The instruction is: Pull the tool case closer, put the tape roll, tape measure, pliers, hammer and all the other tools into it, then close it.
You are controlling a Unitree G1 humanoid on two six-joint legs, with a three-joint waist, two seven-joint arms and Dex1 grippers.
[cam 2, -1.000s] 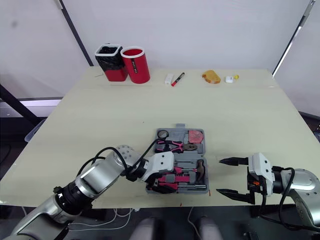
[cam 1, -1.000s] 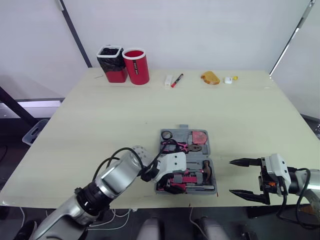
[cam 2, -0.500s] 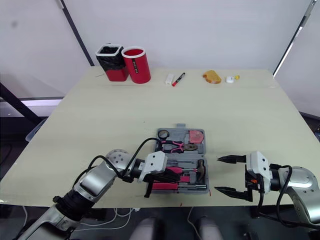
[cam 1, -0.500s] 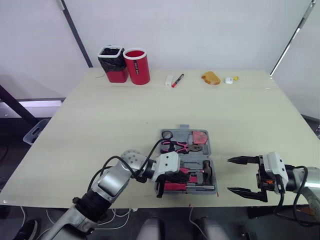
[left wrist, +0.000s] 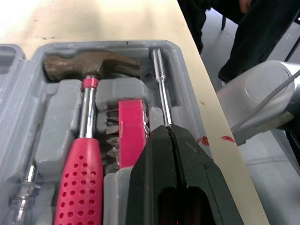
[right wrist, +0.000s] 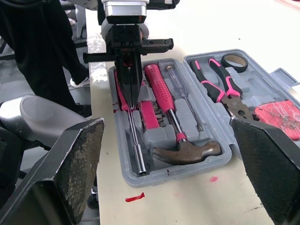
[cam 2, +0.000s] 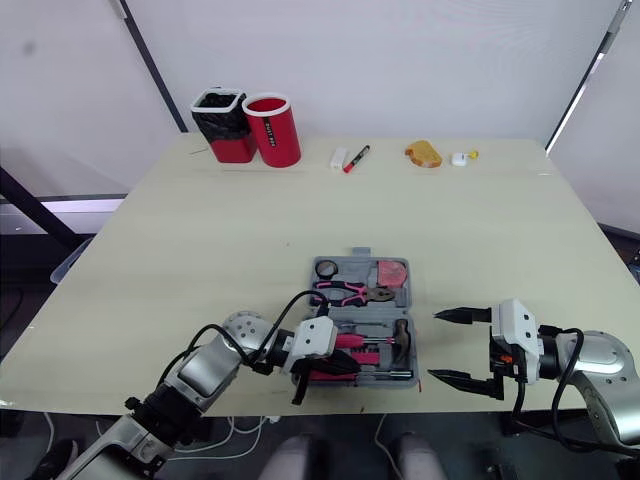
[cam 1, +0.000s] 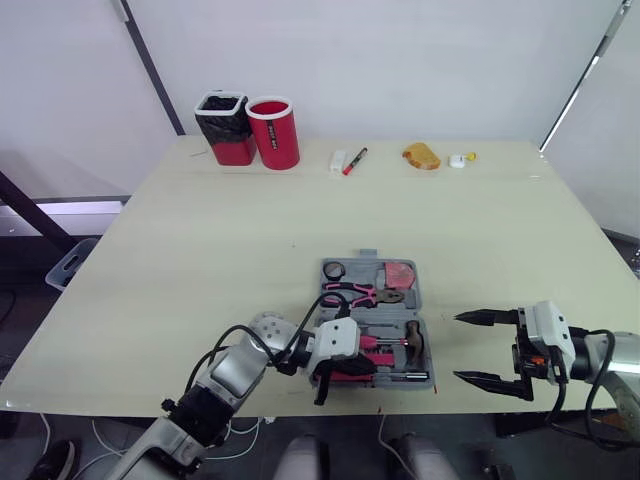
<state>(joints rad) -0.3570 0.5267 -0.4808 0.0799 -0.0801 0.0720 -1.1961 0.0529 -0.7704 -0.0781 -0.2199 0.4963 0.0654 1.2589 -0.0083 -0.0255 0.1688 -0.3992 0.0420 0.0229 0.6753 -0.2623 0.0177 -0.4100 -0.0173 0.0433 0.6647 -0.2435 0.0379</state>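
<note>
Grey tool case open flat, hinge running left-right. Left gripper fingers pressed together over driver in near half; right gripper spread, just right of case.

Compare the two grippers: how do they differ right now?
The left gripper is shut, the right gripper wide open. The left gripper sits over the near half of the tool case; the right gripper hangs beside the case, apart from it. Both have black fingers.
</note>
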